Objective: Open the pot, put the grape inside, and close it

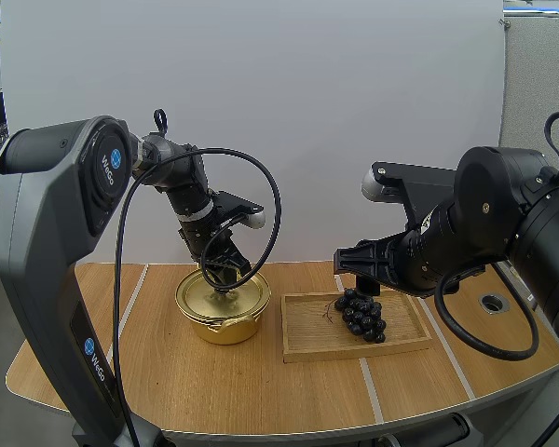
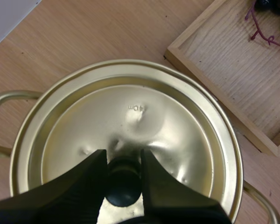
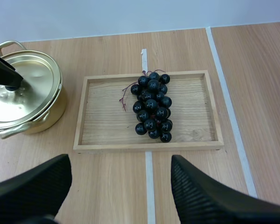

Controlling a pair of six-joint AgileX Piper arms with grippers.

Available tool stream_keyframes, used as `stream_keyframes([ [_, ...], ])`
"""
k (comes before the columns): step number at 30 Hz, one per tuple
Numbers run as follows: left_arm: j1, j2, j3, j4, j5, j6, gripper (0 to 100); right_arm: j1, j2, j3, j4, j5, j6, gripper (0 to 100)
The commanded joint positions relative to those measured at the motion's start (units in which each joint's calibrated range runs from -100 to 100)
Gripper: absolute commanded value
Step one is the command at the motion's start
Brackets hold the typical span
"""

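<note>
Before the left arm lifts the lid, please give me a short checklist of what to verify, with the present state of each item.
1. The left gripper is closed on the lid knob: ok, a finger presses each side.
2. The lid sits flat on the pot: ok.
3. The right gripper is away from the pot: ok, it is open, over by the tray.
4. The grapes lie in the tray, untouched: ok.
5. The grip is firm enough for lifting: cannot tell.

Robot lab: left arm (image 1: pixel 56 205), right arm (image 1: pixel 503 200), taped wooden table (image 1: pixel 168 382), white screen (image 1: pixel 354 93) behind.
</note>
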Motion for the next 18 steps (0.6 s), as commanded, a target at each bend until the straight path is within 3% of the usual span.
stream_keyframes([
  [1,-0.14,-0.7,-2.3,1.0,2.1,-1.8,0,0.1,0.0,-0.5,-0.3,-0.3,-0.6,100],
  [18,-0.14,-21.0,-31.5,1.6,8.7,-6.4,0,0.1,0.0,-0.5,-0.1,-0.5,-0.6,100],
])
